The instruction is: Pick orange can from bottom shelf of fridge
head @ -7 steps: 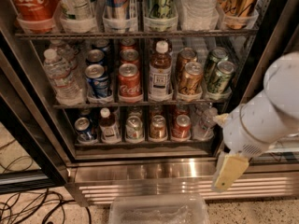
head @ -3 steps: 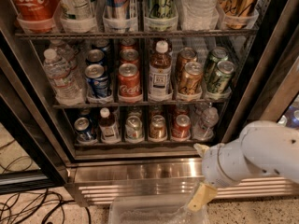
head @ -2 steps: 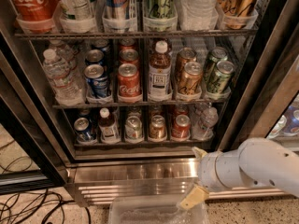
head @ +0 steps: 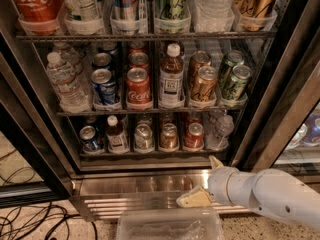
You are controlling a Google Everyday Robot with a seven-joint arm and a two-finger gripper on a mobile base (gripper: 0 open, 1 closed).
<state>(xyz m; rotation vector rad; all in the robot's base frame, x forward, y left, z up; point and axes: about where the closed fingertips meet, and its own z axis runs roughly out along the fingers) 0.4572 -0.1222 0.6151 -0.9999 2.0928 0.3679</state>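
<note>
Hovering gripper (head: pixel 194 198): below and right of orange can (head: pixel 169 137), well apart
Grip state: open, holding nothing
Orange can: upright on bottom shelf (head: pixel 150 154), between silver can (head: pixel 143 137) and red can (head: pixel 193 135)

The gripper (head: pixel 196 180) hangs low in front of the ribbed steel base of the fridge (head: pixel 130 185), right of centre, its 2 fingers spread apart, below the level of the bottom shelf (head: pixel 150 155). Directly under it a clear plastic tub (head: pixel 170 225) sits on the floor, so there is little room downward. The shelf front stands open, but the slot is short: the rack above (head: pixel 150 112) sits close over the can tops. The orange can (head: pixel 169 137) is boxed in, with a silver can (head: pixel 144 137) just beside it on the left and a red can (head: pixel 194 135) just beside it on the right. A clear bottle (head: pixel 220 131) and the dark frame crowd the right end.
</note>
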